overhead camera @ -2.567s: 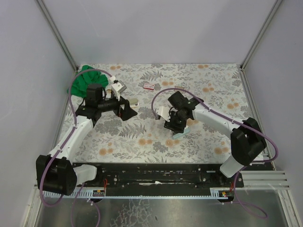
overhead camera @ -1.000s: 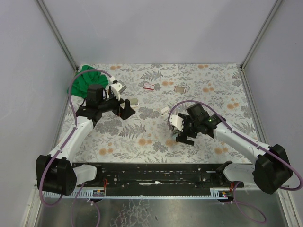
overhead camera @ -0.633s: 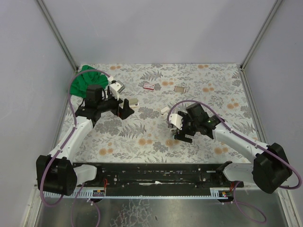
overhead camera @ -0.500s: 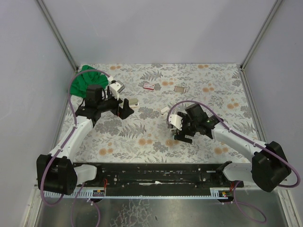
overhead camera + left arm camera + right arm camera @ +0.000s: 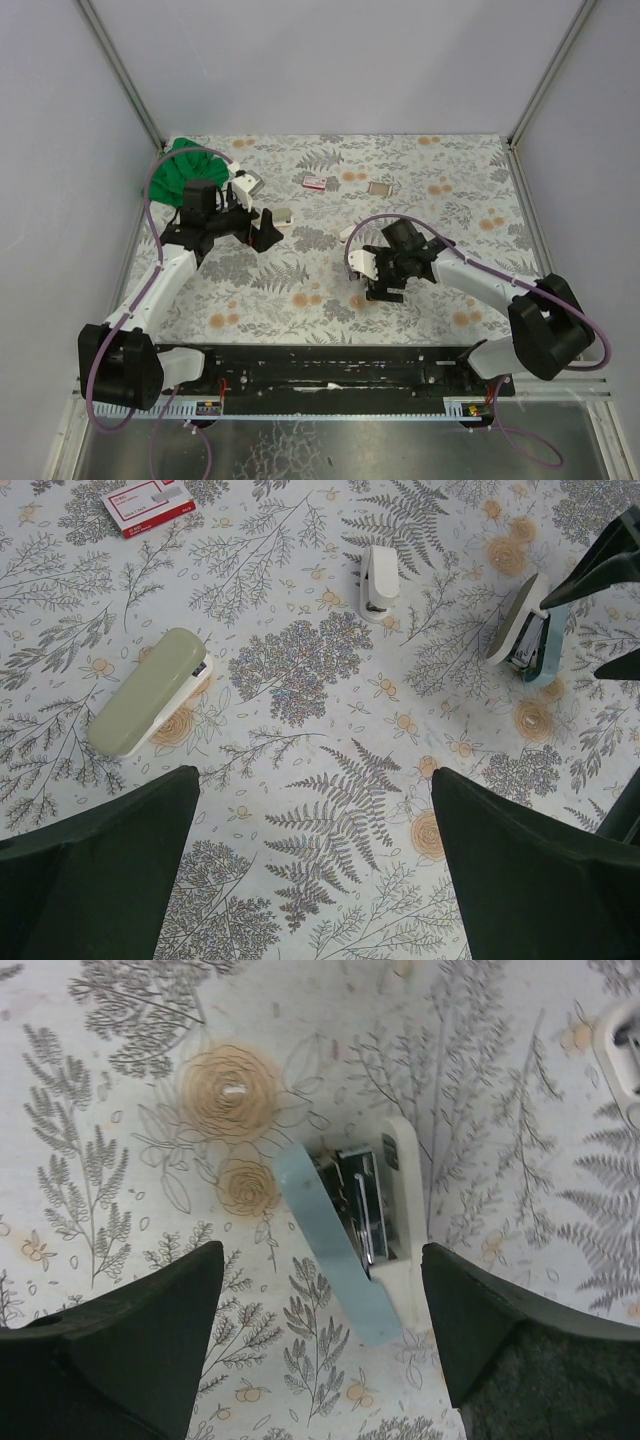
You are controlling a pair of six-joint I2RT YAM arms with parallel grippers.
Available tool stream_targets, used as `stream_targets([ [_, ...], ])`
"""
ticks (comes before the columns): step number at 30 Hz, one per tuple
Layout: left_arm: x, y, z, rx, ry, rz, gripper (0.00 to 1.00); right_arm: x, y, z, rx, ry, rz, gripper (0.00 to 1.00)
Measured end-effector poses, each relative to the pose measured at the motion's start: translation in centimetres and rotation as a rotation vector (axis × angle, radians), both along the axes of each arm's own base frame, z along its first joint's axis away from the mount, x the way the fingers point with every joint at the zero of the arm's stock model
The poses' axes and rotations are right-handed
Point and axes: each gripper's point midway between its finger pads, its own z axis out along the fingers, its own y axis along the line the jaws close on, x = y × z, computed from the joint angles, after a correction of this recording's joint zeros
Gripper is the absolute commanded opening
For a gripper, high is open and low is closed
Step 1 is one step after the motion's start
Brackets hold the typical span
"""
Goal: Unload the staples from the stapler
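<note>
The stapler (image 5: 385,1210), pale blue with a cream top, lies on its side with its arms spread and a silvery rail showing inside. My right gripper (image 5: 320,1265) hangs just above it, open, a finger on each side of the hinge end and neither touching. A tiny pale bit (image 5: 234,1089), possibly the staples, lies on an orange flower just beyond the stapler. From above, the right gripper (image 5: 384,288) hides most of the stapler (image 5: 360,299). My left gripper (image 5: 267,229) stands open over bare mat at the left, with nothing between its fingers (image 5: 120,830).
An olive-green stapler (image 5: 150,690), a small white stapler (image 5: 378,578) and a red-and-white box (image 5: 148,495) lie on the flowered mat. A green cloth (image 5: 180,170) sits at the back left. Another small flat item (image 5: 380,188) lies at the back.
The right arm has swung a little left and turned over the blue stapler, and its jaws have widened. The left arm has not moved.
</note>
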Motion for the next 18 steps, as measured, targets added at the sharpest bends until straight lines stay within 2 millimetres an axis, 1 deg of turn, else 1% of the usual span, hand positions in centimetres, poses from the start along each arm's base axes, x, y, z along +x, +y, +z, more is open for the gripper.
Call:
stream_targets([
  [4, 0.0, 0.0, 0.0, 0.0, 0.0, -0.001, 1.0, -0.7, 0.9, -0.1, 0.012, 0.044, 0.107, 0.79],
  [9, -0.1, -0.1, 0.0, -0.005, 0.003, -0.008, 1.0, -0.8, 1.9, 0.0, 0.022, 0.085, 0.195, 0.69],
  [11, -0.1, -0.2, -0.2, -0.006, 0.008, -0.01, 1.0, -0.8, 2.2, -0.1, 0.024, 0.098, 0.218, 0.68],
  [15, -0.1, -0.3, -0.2, -0.009, 0.012, -0.016, 1.0, -1.2, 2.2, -0.6, 0.014, 0.121, 0.248, 0.67],
  [17, -0.2, -0.3, -0.2, -0.012, 0.013, -0.021, 1.0, -1.3, 2.2, -0.9, 0.008, 0.128, 0.259, 0.64],
  [18, -0.2, -0.4, -0.2, -0.013, 0.014, -0.022, 1.0, -1.3, 2.1, -1.1, 0.005, 0.131, 0.263, 0.62],
])
